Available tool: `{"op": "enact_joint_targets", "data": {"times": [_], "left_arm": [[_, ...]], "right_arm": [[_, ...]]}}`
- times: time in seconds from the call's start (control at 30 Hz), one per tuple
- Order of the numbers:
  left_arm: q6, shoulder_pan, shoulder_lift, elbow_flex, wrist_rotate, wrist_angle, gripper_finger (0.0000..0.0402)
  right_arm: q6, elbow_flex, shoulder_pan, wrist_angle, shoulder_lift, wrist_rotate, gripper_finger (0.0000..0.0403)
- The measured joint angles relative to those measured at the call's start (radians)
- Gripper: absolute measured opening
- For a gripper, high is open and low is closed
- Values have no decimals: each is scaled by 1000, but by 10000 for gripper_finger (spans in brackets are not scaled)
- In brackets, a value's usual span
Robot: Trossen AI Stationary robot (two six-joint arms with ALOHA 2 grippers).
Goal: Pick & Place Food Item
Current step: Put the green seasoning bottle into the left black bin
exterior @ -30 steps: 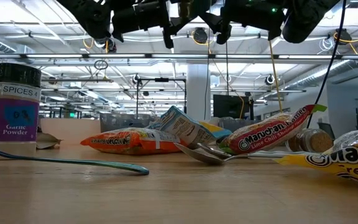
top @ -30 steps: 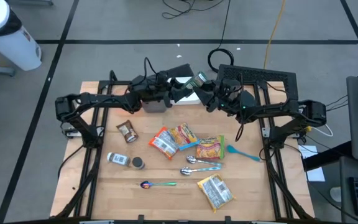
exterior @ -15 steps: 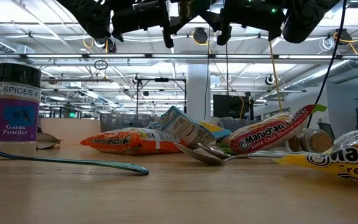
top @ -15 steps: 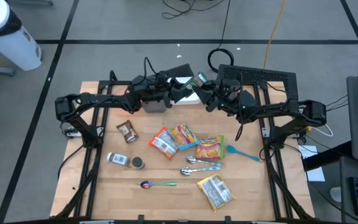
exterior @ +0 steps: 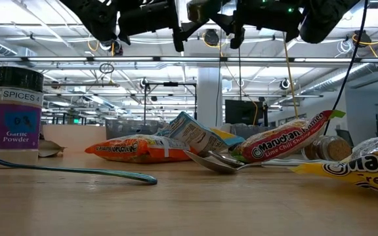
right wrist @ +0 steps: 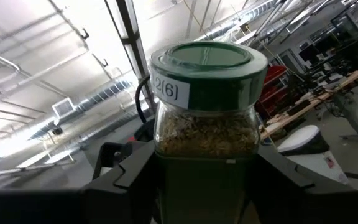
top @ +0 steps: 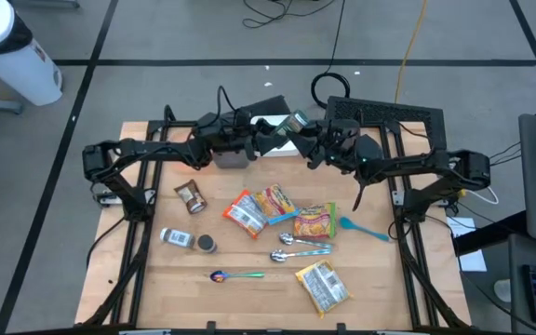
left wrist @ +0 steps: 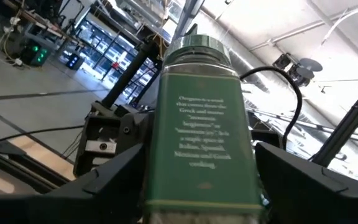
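A glass spice jar (top: 297,120) with a green lid and green label is held high over the table's far middle, where both arms meet. It looks roughly upright, lid up, in the left wrist view (left wrist: 204,137) and the right wrist view (right wrist: 207,118). My right gripper (right wrist: 205,180) comes from the table's right and is shut on the jar. My left gripper (left wrist: 201,186) comes from the left; it is open, one finger close on each side of the jar's lower body. In the low view the jar (exterior: 197,9) shows at the top edge, far above the table. My right gripper pinches the jar's lower body (right wrist: 166,165) between its two fingers (right wrist: 126,177), below the herb-filled part. The fingers come from the table's right, slanting upward. The jar is tilted in the hold, lid to the far right, lifted clear of the table.
On the table lie noodle packets (top: 314,221) (top: 323,286), snack packets (top: 261,207), metal spoons (top: 302,244), a coloured spoon (top: 235,275), a teal spoon (top: 363,228) and two spice jars (top: 178,239) (top: 191,195). A black frame (top: 389,116) stands at the far right.
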State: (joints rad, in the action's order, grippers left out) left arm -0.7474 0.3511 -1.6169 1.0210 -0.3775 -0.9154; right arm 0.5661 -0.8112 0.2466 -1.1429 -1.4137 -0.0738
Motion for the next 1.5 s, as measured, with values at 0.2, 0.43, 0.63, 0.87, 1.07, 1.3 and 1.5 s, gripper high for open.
{"op": "enact_joint_targets", "data": {"times": [0.2, 0.43, 0.63, 0.87, 1.07, 1.3, 1.5], "left_arm": [[-3, 0, 1, 0, -61, -1, 310], [-8, 4, 0, 22, -145, 74, 287], [194, 8, 0, 199, -237, 491, 278], [508, 14, 1, 447, -236, 953, 292], [594, 34, 4, 580, -242, 1107, 293], [693, 41, 2, 667, -196, 1289, 294], [725, 36, 2, 703, -171, 1357, 299]], "right_arm": [[-94, 0, 3, 196, 109, 14, 191], [-134, -2, 41, 532, 267, 139, 191], [-194, -2, 41, 694, 341, 137, 191], [-227, -17, 41, 818, 360, 121, 191], [-356, -197, 41, 1131, 321, 180, 191], [-451, -363, 51, 1262, 236, 268, 191], [-463, -404, 66, 1304, 167, 359, 191]]}}
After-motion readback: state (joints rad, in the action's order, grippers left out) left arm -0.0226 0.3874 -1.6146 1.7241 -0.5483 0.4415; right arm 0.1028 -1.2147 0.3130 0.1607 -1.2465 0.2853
